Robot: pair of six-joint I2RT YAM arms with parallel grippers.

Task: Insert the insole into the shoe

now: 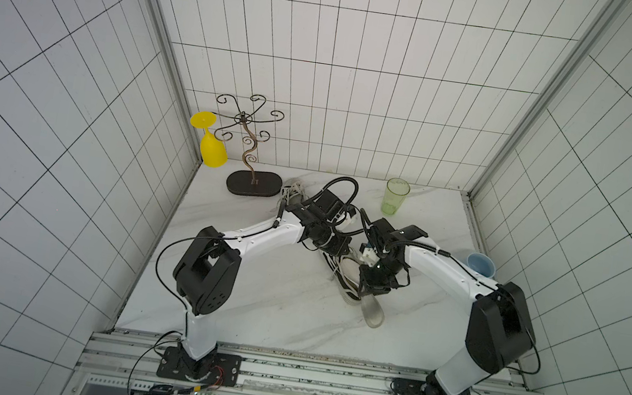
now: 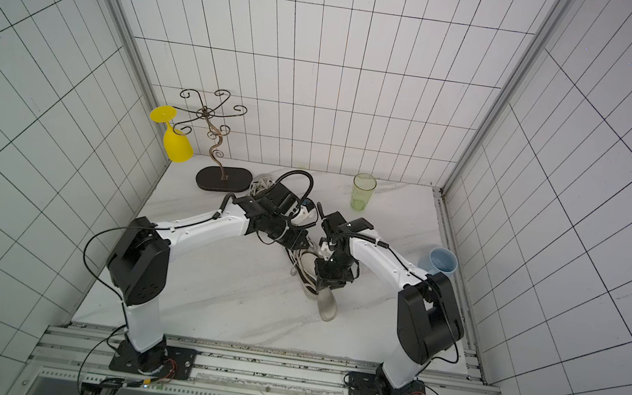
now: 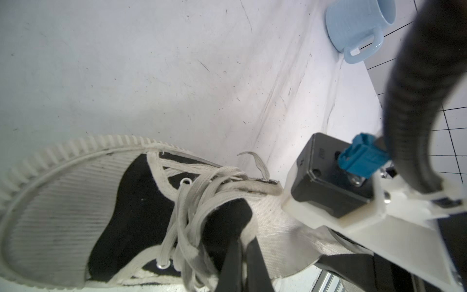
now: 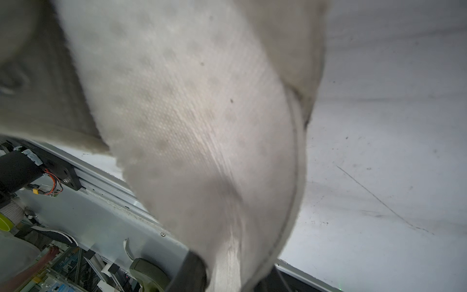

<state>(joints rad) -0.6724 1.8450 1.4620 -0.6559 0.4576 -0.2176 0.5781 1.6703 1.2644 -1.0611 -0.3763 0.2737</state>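
Observation:
A black and white laced shoe (image 1: 345, 280) (image 2: 306, 272) lies mid-table under both grippers. In the left wrist view its ribbed toe cap (image 3: 58, 202) is wide and close. My left gripper (image 3: 243, 242) (image 1: 334, 247) is shut on the edge of the shoe's opening beside the black tongue. The grey-white insole (image 1: 372, 311) (image 2: 327, 305) (image 4: 202, 113) sticks out past the shoe's near end toward the table's front. My right gripper (image 4: 230, 275) (image 1: 371, 288) is shut on it. The arms hide whether its other end is inside the shoe.
A green cup (image 1: 395, 197) stands at the back. A pale blue mug (image 1: 481, 264) (image 3: 353, 27) lies by the right wall. At the back left, a yellow glass (image 1: 210, 148) hangs on a wire rack (image 1: 253, 183). White laces (image 1: 290, 191) show behind my left arm.

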